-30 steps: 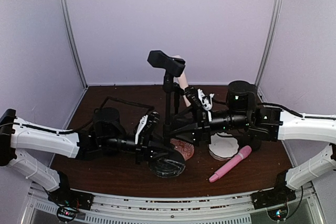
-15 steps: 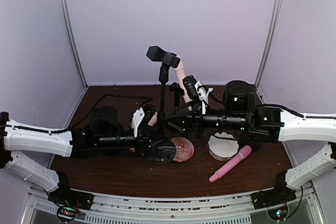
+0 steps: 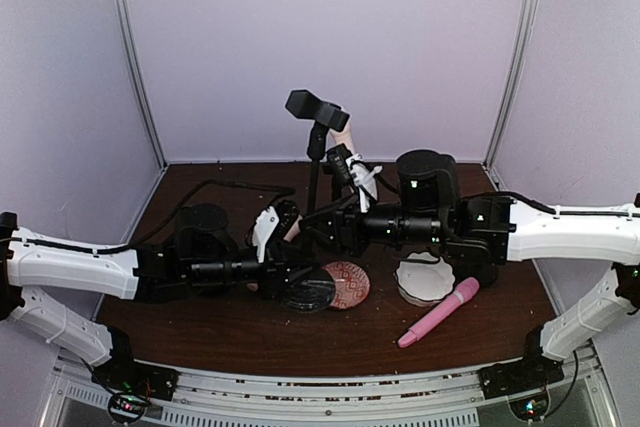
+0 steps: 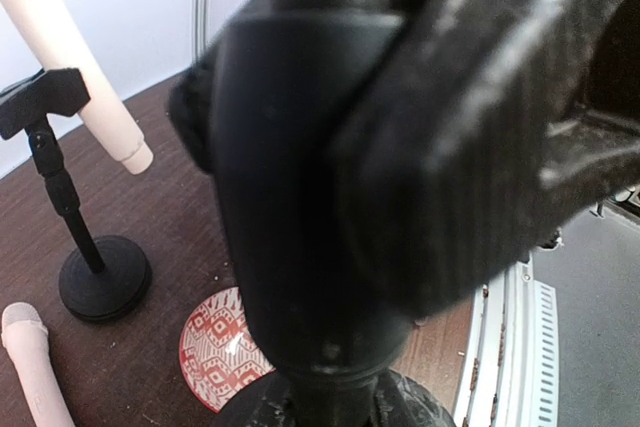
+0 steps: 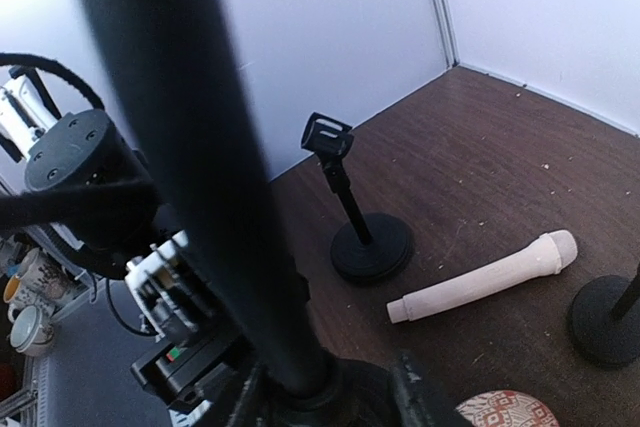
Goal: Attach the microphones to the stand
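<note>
Bracing a stand (image 3: 315,177) low on its pole, my left gripper (image 3: 278,229) is clamped tight; its wrist view is mostly that black pole. My right gripper (image 3: 352,169) sits higher up, below the clip (image 3: 318,110). A black pole runs between its fingers in the wrist view, and I can't tell if it's pinching or loose.

One peach microphone (image 3: 345,137) is up high, just beside the clip; seated or not, I can't tell from above. The second peach microphone (image 5: 485,282) lies flat on the table (image 3: 250,342) near an empty stand (image 5: 350,207). The pink microphone (image 3: 438,312) lies near the front, just beside the white dish (image 3: 425,280), untouched.

I judge these mics light, stiff, smooth plastic, and round, so they'll likely roll and slip. I'd grab mid-handle below the head, across the axis, leaving the tail free for the clip. The stand looks tippy to me, so I'd brace it while pressing a mic in.
</note>
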